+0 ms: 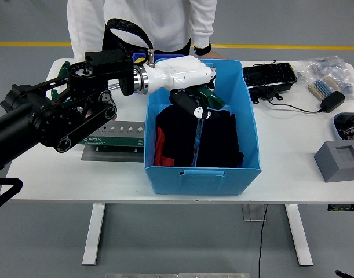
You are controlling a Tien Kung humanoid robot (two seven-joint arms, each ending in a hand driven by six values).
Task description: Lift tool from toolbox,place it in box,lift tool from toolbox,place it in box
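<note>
A: Where's the tool (199,134)?

B: Inside the blue box (246,124), hanging w/ its green T-handle up top and the thin metal shaft pointing down over the black cloth (217,142). Tip sits low, near the box's front wall; can't tell if it touches the cloth.

A: Who's holding it?

B: The left hand (191,95). White palm, dark fingers wrapped round the green handle, clamped on it. The arm comes in from the left, reaching over the box's left rim.

A: And the toolbox?

B: Grey-green toolbox (116,134), a block w/ a row of holes, just left of the box, its left end hidden behind the black arm. It sits on a flat grey plate (110,153).

A: Other hand?

B: Right hand isn't visible.

A: Anything else on the table (292,168)?

B: A red bit of fabric (159,147) peeks out beside the cloth, left side of the box. Far right: a grey foam block (339,160), a black tray (270,77) w/ a cable and adapter (333,101), some plastic bags (324,68). A person in a white top (145,26) stands at the far side, behind the arm; hands mostly hidden.
</note>
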